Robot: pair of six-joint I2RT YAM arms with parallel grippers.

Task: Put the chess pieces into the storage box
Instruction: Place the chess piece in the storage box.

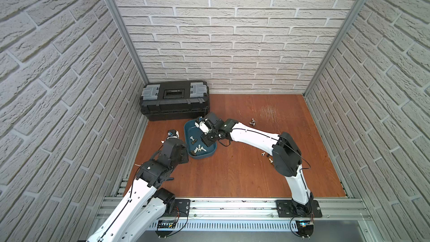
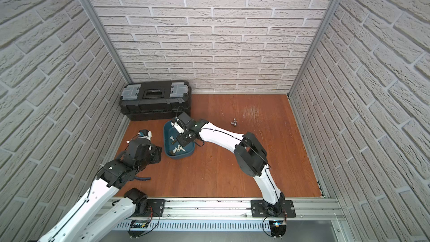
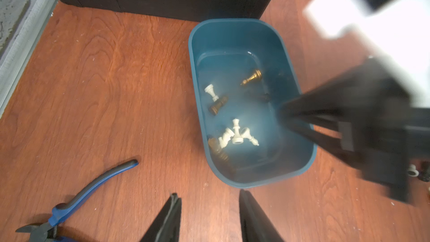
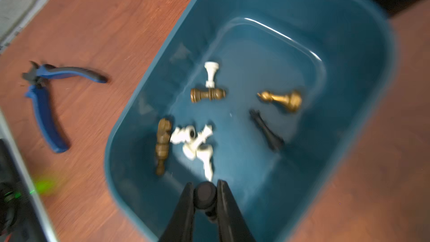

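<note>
In the right wrist view, one pair of blue-handled cutters [image 4: 46, 103] lies on the wooden table [image 4: 93, 31] at the left of the frame. The storage box [image 4: 363, 50] fills the middle and right.

On the box's floor, from left to right:
- A brown stretch [image 4: 162, 145], which may be one piece or two end to end; the blur hides which.
- Three white pieces [image 4: 195, 145] in a touching heap.
- One brown piece [image 4: 207, 94], lying flat.
- One lone white piece [image 4: 211, 74], its end against that brown piece.
- One black piece [image 4: 266, 130].
- One gold piece [image 4: 281, 100].

At lower centre the right gripper [image 4: 205, 186] is clenched on one more black chessman [image 4: 205, 197], over the box's inside.

In the left wrist view the left gripper [image 3: 208, 193] is at bottom centre. Its jaws are spread with nothing between them, just short of the box's near end.

In both top views the box sits left of centre, just in front of one black toolbox [image 1: 174, 103]. To the right, two silvery pieces [image 1: 252, 122] lie on the bare table. A few more by the right arm's elbow [image 1: 266, 157] are too small to count.
</note>
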